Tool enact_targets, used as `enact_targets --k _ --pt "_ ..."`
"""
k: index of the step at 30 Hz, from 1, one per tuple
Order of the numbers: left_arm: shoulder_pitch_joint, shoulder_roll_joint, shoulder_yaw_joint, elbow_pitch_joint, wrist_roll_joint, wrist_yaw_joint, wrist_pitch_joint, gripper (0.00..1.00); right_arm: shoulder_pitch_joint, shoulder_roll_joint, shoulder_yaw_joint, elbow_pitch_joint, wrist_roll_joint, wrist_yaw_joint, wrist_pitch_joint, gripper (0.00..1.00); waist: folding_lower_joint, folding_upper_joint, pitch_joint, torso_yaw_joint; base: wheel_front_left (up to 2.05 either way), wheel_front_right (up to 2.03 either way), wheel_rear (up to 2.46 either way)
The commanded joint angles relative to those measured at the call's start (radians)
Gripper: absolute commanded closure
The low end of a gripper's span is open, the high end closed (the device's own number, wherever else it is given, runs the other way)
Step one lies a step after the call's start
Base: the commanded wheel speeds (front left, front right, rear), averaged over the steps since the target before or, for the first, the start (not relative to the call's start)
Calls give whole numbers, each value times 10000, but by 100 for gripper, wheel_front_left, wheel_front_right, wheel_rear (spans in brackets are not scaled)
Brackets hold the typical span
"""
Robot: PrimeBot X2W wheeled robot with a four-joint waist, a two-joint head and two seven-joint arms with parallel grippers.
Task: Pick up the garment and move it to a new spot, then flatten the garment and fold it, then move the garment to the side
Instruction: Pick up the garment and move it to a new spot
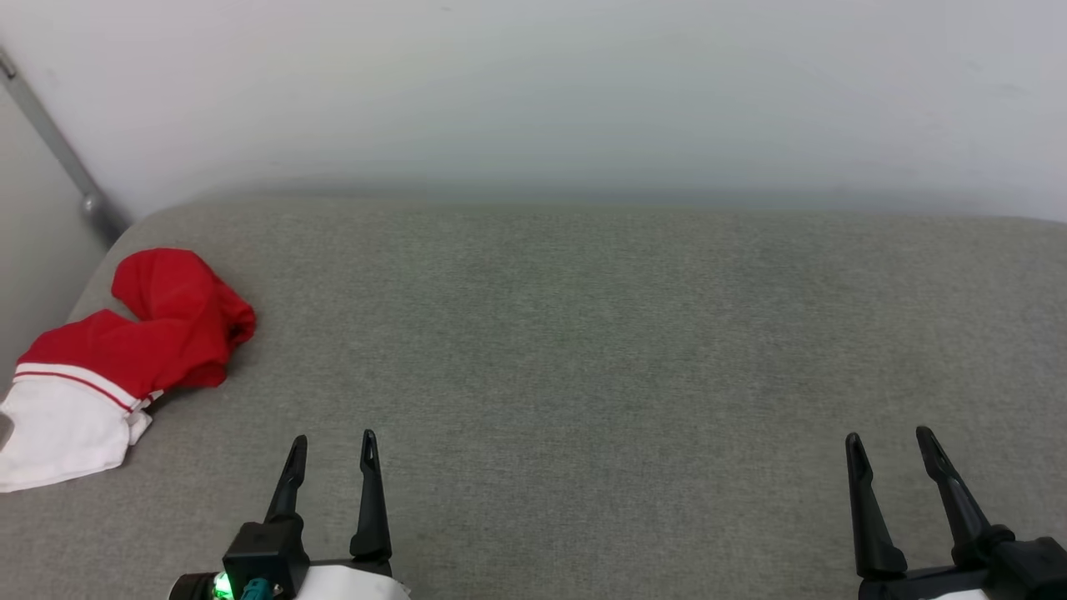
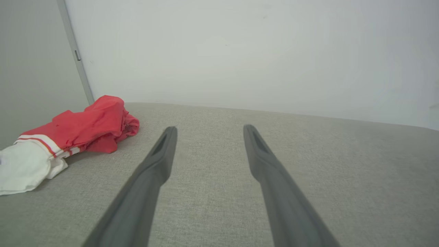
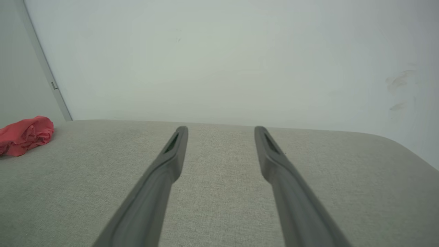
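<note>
- While the red jersey T-shirt [image 1: 158, 333] lies crumpled at the far left edge of the grey fabric surface [image 1: 583, 333], both tools hang over the near part of that surface, apart from the garment.
- The T-shirt is a bunched heap. Its red body is toward the wall [image 1: 533, 83] and a white sleeve [image 1: 58, 433] spills toward the near left edge. Red-and-white striped trim [image 1: 75, 379] runs where the 2 colours meet.
- The left tool [image 1: 333, 440] has its 2 dark fingers spread wide, gripping nothing and pointing toward the wall. The T-shirt sits to its left and a little further ahead.
- In the left wrist view, bare grey fabric shows between the fingers of the left tool [image 2: 210, 127], and the T-shirt [image 2: 89, 127] lies off to the left.
- The right tool [image 1: 889, 437] is spread just as wide and holds nothing. It is over the right part of the surface, well apart from the T-shirt.
- In the right wrist view, the right tool [image 3: 221, 128] points at the wall, and the T-shirt's red bundle [image 3: 25, 135] sits at the left edge.
- A grey metal strip [image 1: 50, 142] runs down the corner behind the T-shirt.
</note>
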Motion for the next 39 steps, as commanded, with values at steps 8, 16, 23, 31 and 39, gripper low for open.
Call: enact_targets --k 8,16,23,31,39 --pt "-113 -10 119 -10 80 117 -30 0 148 7 -31 -77 40 -5 -23 0 0 0 42 931 0 0 0" --pt "-85 -11 348 -50 42 270 -30 0 177 7 41 -134 -44 -5 -23 0 0 0 95 2040 0 0 0" --pt "-94 -12 475 -80 -61 417 -30 0 173 7 71 -184 -120 -5 -23 0 0 0 180 3031 0 0 0" --pt "-107 -12 665 -136 -118 562 -30 0 137 6 129 -202 -202 -5 -23 0 0 0 245 3881 0 0 0" --pt "-3 -12 748 -106 -172 624 -30 0 95 6 222 -190 -261 -5 -23 0 0 0 251 4089 0 0 0"
